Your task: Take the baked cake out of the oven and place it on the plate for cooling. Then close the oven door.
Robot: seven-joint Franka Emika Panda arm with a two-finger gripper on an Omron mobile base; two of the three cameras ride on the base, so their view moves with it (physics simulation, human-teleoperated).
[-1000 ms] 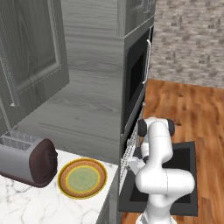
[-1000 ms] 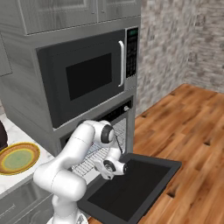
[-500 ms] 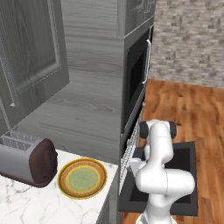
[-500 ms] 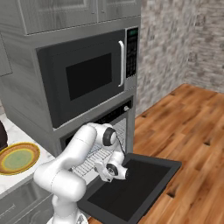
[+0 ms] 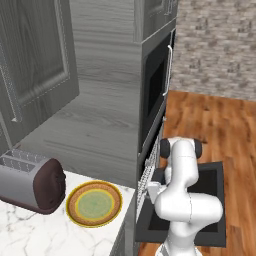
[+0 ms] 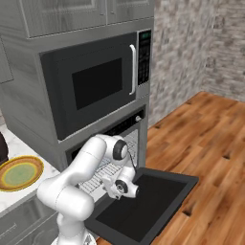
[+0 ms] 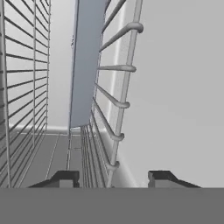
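Claw (image 7: 113, 177) opened from shut within the last second; tips stood well apart astride the front edge of a wire rack (image 7: 118, 105), nothing between them. Oven door (image 6: 143, 203) lay fully down below the oven (image 6: 107, 148). Cake not found. Plate (image 5: 94, 203) bare on the table (image 5: 30, 235), left of the oven. Read as readying a grasp inside.
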